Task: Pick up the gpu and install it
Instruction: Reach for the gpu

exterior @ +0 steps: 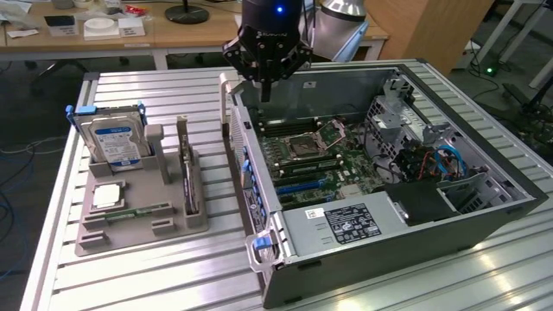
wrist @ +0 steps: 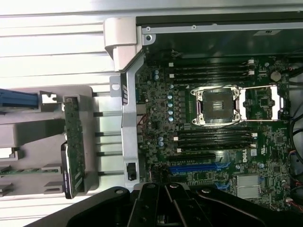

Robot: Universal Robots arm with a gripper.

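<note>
The gpu (exterior: 188, 176) stands on edge in a slot of the grey parts holder (exterior: 138, 227), at the exterior view's left of the open computer case (exterior: 484, 214). From the wrist it shows as a thin green-brown board with a dark end (wrist: 74, 147). My gripper (exterior: 263, 87) hangs above the case's far corner, well beyond the gpu and apart from it. Its fingers (wrist: 156, 203) look shut with nothing between them. Below it lies the motherboard (wrist: 156, 123) with an open CPU socket (wrist: 220, 106) and a blue expansion slot (wrist: 194, 168).
In the holder also stand a silver hard drive (exterior: 112, 139) with a blue-white label, a CPU chip (exterior: 108, 194) and a narrow memory stick (exterior: 138, 212). A power supply (exterior: 346, 223) and cables (exterior: 432, 162) fill the case's near side. Desks stand behind the slatted table (exterior: 155, 97).
</note>
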